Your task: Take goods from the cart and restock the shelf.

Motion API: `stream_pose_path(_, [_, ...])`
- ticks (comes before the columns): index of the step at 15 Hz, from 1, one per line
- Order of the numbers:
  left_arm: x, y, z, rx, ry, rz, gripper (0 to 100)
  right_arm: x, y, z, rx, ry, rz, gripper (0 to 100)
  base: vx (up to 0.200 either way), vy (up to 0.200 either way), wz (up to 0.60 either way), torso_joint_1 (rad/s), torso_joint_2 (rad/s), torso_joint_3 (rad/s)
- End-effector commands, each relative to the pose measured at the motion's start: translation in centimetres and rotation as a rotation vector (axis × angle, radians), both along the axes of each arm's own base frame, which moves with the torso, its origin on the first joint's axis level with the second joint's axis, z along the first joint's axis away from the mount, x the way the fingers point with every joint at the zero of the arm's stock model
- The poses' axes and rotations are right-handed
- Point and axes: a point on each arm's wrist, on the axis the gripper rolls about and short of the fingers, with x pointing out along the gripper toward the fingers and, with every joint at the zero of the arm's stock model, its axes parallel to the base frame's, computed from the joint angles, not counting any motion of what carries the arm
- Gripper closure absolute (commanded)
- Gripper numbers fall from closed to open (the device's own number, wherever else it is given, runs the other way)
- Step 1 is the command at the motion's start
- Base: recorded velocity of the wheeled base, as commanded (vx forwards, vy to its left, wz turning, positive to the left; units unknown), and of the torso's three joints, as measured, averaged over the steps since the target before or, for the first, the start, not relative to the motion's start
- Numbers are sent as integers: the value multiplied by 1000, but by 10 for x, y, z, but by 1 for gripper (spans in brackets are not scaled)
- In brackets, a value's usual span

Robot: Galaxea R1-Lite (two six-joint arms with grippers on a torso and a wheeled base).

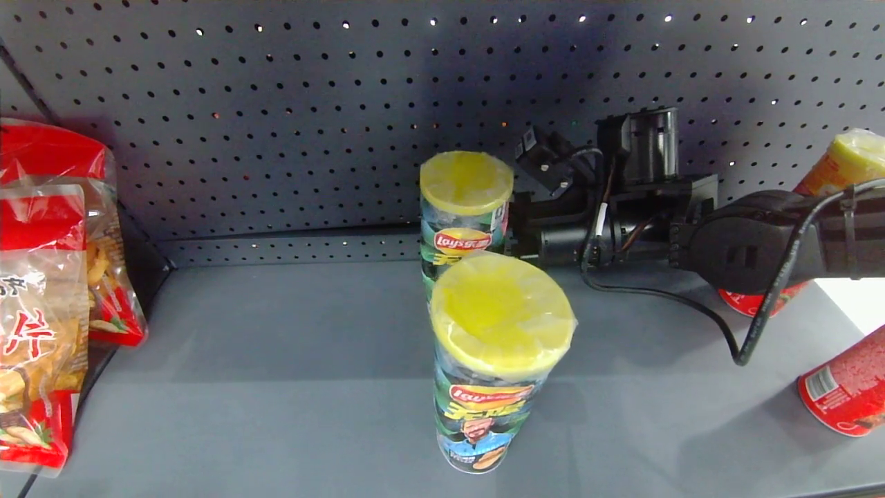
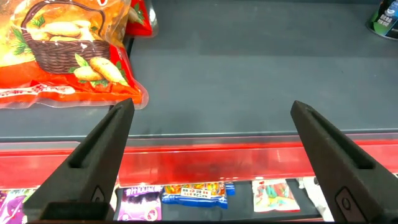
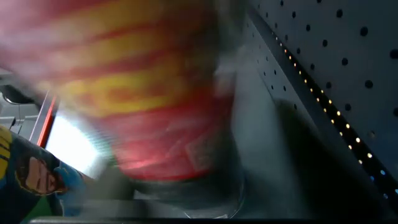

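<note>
- Chip can, a tall tube with a yellow plastic lid and a blue-green printed wrap (image 1: 464,207), stands upright at the middle of the grey metal shelf (image 1: 276,360), far back near the dark perforated back panel (image 1: 276,104).
- A 2nd can of the same kind (image 1: 499,360) stands upright just in front of it, nearer the shelf's front.
- The right gripper (image 1: 520,232) sits against the far can's right side. The can hides its tip, but it is opening, not gripping.
- The left gripper (image 2: 211,106) hovers by the shelf's red front strip (image 2: 205,158), spread wide and holding nothing.
- A yellow-lidded orange-red can (image 1: 840,162) is at the far right behind the arm.
- Another red can (image 1: 847,394) is at the near right.
- Red crisp bags (image 1: 41,277) stand at the left.
</note>
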Motion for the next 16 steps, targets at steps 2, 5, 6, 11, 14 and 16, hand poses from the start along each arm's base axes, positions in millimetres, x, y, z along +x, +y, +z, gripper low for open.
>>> stream_pose_path(2, [0, 0, 0, 0, 1, 1, 0, -2, -1, 2, 2, -3, 1, 0, 0, 0, 0, 0, 0, 0])
stream_pose_path(5, [0, 0, 0, 0, 1, 1, 0, -3, -5, 6, 7, -11, -6, 0, 0, 0, 0, 0, 0, 0])
stream_pose_path(6, [0, 0, 0, 0, 1, 1, 0, -4, -10, 8, 9, -13, -19, 0, 0, 0, 0, 0, 0, 0])
stream_pose_path(11, [0, 0, 0, 0, 1, 1, 0, -14, -45, 11, 1, 1, -88, 0, 0, 0, 0, 0, 0, 0])
stream_pose_path(14, [0, 0, 0, 0, 1, 1, 0, -27, -64, 14, 0, 3, -120, 0, 0, 0, 0, 0, 0, 0])
stream_pose_path(16, [0, 0, 0, 0, 1, 1, 0, -36, -72, 17, 3, -2, -132, 0, 0, 0, 0, 0, 0, 0])
